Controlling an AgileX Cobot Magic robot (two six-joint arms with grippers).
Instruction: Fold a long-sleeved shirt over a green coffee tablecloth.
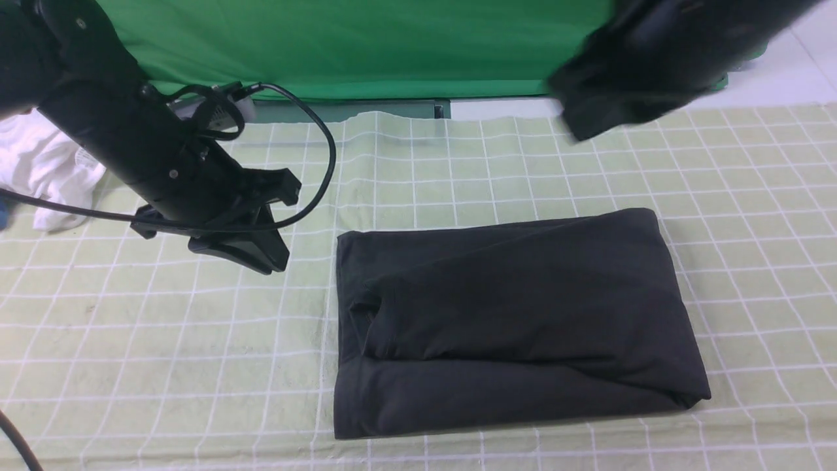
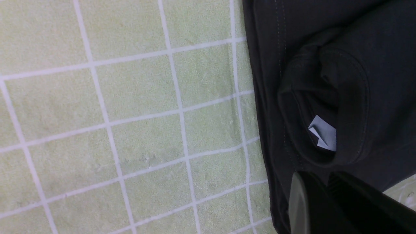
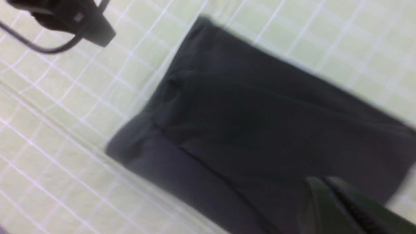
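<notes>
Front view: shirt (image 1: pixel 516 320) folded into rectangle on tablecloth (image 1: pixel 163 340).
Left gripper (image 1: pixel 245 252) and right gripper (image 3: pixel 328 201) closed, empty, raised clear; likely final step, perhaps only smoothing.

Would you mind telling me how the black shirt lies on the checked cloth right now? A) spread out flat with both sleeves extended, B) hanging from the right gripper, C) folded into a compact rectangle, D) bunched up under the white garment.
C: the long-sleeved shirt lies as a neat folded rectangle on the green coffee tablecloth, no sleeves sticking out, with both arms raised clear of it.
</notes>
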